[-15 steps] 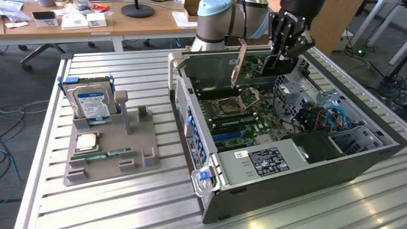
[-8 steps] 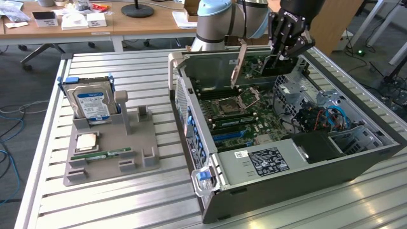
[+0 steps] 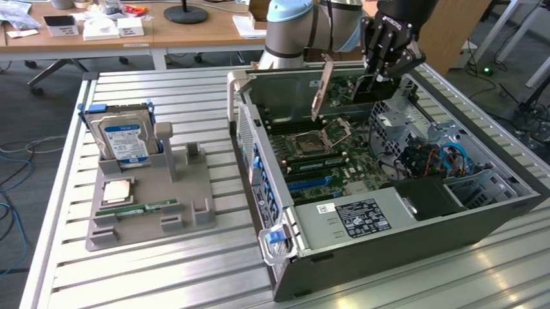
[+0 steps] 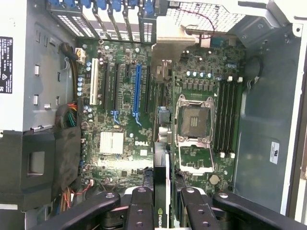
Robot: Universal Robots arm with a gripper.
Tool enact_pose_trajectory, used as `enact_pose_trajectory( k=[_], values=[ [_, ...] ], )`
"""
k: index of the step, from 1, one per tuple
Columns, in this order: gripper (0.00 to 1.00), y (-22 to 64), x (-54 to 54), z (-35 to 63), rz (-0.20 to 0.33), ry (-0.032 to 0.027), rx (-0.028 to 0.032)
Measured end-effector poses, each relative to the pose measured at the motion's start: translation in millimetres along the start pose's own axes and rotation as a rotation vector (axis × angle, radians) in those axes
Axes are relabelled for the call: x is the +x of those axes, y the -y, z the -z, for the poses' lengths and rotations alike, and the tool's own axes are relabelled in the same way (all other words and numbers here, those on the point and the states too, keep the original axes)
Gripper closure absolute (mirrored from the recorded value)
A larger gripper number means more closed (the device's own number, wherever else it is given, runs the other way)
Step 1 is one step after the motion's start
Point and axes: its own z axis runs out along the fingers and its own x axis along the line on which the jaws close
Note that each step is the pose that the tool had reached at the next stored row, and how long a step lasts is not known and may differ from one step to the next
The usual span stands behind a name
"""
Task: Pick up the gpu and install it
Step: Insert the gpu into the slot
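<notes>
The gpu (image 3: 365, 90) (image 4: 161, 163) is clamped edge-on between the fingers of the gripper (image 3: 382, 72) (image 4: 162, 196). It is held upright over the motherboard (image 3: 318, 161) (image 4: 124, 120) inside the open computer case (image 3: 413, 238), toward one o'clock in the exterior view. Its pale bracket is turned toward nine o'clock.

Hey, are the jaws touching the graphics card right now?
Touching. The wrist view shows the graphics card edge-on, pinched between the jaws on both sides. In the exterior view it hangs from them over the open computer case.
</notes>
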Motion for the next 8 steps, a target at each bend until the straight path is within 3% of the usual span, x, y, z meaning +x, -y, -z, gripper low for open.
enact_pose_trajectory(
  k=[8],
  values=[
    [0.73,-1.4,0.0,-0.6,0.025,-0.0001,-0.0008]
  ],
)
